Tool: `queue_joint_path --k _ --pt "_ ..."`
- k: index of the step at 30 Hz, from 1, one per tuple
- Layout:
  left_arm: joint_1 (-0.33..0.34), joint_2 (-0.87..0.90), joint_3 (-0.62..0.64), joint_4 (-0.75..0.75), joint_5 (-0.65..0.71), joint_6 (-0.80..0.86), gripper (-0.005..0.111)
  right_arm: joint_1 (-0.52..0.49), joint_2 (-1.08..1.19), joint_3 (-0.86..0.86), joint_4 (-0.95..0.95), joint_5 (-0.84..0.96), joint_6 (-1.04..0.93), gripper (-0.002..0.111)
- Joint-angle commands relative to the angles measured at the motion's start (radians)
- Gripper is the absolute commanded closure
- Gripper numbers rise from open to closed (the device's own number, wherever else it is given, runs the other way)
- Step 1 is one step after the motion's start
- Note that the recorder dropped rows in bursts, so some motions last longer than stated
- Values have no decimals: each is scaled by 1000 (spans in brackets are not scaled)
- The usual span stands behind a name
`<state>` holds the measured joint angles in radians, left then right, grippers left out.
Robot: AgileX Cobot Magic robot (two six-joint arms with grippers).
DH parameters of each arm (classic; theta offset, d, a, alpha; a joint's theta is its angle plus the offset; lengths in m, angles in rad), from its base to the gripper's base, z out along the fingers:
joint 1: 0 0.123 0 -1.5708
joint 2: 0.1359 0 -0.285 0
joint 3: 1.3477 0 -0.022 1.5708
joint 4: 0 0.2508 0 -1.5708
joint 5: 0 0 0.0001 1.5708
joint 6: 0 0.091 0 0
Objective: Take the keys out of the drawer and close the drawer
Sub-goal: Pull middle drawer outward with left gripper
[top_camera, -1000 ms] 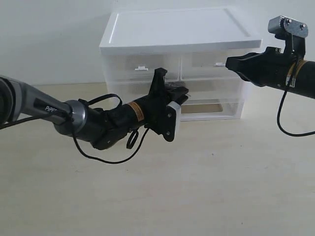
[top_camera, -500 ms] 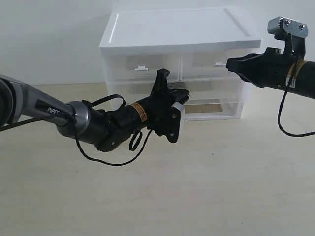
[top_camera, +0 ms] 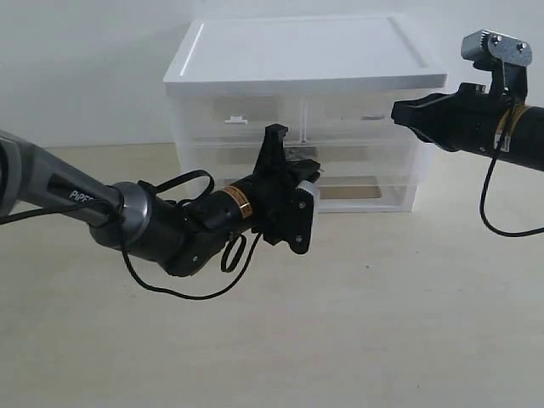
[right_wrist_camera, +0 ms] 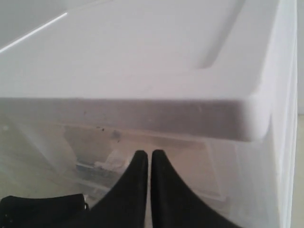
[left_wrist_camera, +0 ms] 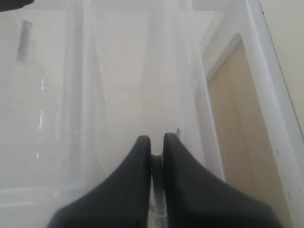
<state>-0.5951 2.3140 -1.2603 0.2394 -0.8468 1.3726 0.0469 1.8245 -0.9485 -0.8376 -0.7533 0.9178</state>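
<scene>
Barely begun: the left gripper (left_wrist_camera: 156, 142) pinches the small white tab handle (left_wrist_camera: 156, 164) of the wide frosted translucent plastic drawer (top_camera: 367, 155), which looks hardly opened. The silver keys show nowhere (presumably inside, beyond those fingers). The right gripper (right_wrist_camera: 149, 156), fingers pressed together, hovers beside the white plastic drawer unit (top_camera: 297, 51), which has slid toward the left arm since a second ago.

From here the left gripper (top_camera: 308, 167) and its wrist block the middle of the drawer (top_camera: 374, 157) front. Close up, its fingers (left_wrist_camera: 135, 190) pinch a pale strip (left_wrist_camera: 156, 190) too blurred to name. The frosted plastic smears whatever lies inside. Both arms run off the picture's edges, left arm (top_camera: 51, 183) and right arm (top_camera: 518, 132).
</scene>
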Motion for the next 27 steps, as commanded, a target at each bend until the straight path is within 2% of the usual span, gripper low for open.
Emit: queue_joint_path --k 1,4,11,16,22,27 --pt "-16 -9 13 4 10 4 102 -7 2 -13 80 2 -66 108" --pt "-16 -9 13 0 10 4 102 -7 32 -39 128 12 -97 108" --pt "-25 -9 14 -22 31 4 102 -5 153 -136 114 -2 -44 108" --pt "-99 -49 100 -98 -17 69 102 -5 153 -136 121 -4 -56 108" --pt "-138 -107 211 -165 -76 124 102 -5 153 -136 121 -9 -56 108" --pt "-138 -164 300 -192 -104 124 102 -5 153 -136 121 -9 -54 108"
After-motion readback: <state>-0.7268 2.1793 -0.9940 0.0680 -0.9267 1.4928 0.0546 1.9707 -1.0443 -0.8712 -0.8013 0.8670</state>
